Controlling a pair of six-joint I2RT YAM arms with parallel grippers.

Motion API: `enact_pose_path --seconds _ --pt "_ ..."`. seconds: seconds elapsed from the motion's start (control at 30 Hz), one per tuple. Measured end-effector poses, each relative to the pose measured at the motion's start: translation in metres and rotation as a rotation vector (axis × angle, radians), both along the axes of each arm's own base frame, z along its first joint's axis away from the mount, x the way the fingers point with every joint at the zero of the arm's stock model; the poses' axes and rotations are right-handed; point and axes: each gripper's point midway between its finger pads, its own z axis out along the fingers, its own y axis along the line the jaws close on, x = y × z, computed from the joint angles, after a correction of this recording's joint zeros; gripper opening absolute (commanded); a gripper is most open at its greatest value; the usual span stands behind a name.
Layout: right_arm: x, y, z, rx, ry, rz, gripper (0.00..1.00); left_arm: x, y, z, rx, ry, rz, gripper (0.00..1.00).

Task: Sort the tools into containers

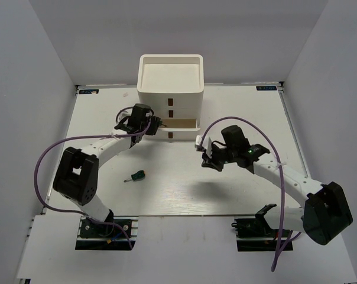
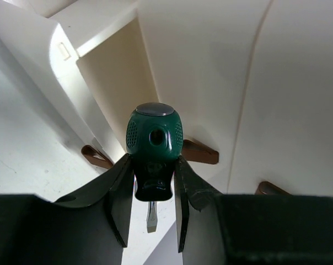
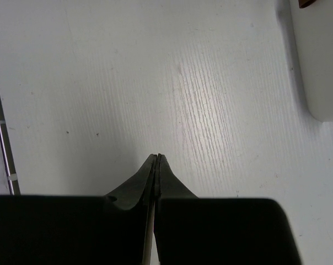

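Note:
My left gripper (image 2: 154, 165) is shut on a stubby green-handled screwdriver (image 2: 154, 132), gripping its dark collar, with the flat blade pointing away from the wrist. In the top view that gripper (image 1: 157, 123) sits at the left end of a pulled-out drawer (image 1: 183, 125) of the white stacked organizer (image 1: 170, 89). Brown drawer tabs (image 2: 200, 152) show just behind the tool. A second green-handled screwdriver (image 1: 136, 176) lies on the table in front of the left arm. My right gripper (image 3: 157, 158) is shut with nothing in it, hovering over bare table right of centre (image 1: 210, 161).
The organizer's top tray (image 1: 144, 74) looks bare from above. A corner of the organizer (image 3: 321, 72) shows at the right of the right wrist view. White walls enclose the table on three sides. A purple cable (image 1: 45, 160) loops beside the left arm.

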Motion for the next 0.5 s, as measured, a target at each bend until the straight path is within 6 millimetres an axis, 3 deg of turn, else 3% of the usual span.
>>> enact_pose_path --seconds 0.1,0.17,0.33,0.37,0.5 --pt "0.001 -0.001 0.0 0.001 -0.001 -0.006 0.0 0.0 0.0 -0.006 0.003 0.014 0.0 0.2" --pt "0.001 -0.002 0.001 0.002 -0.001 -0.009 0.0 0.0 -0.001 -0.008 0.004 0.018 -0.001 0.31" --pt "0.002 -0.002 0.002 0.007 -0.004 -0.009 0.0 0.0 -0.001 -0.009 0.004 0.02 -0.001 0.37" --pt "0.002 -0.002 0.002 0.007 -0.003 -0.009 0.0 0.001 -0.001 -0.009 0.004 0.02 -0.002 0.43" --pt "0.002 -0.003 0.002 0.008 -0.002 -0.011 0.0 0.002 -0.002 -0.013 0.005 0.029 -0.001 0.45"
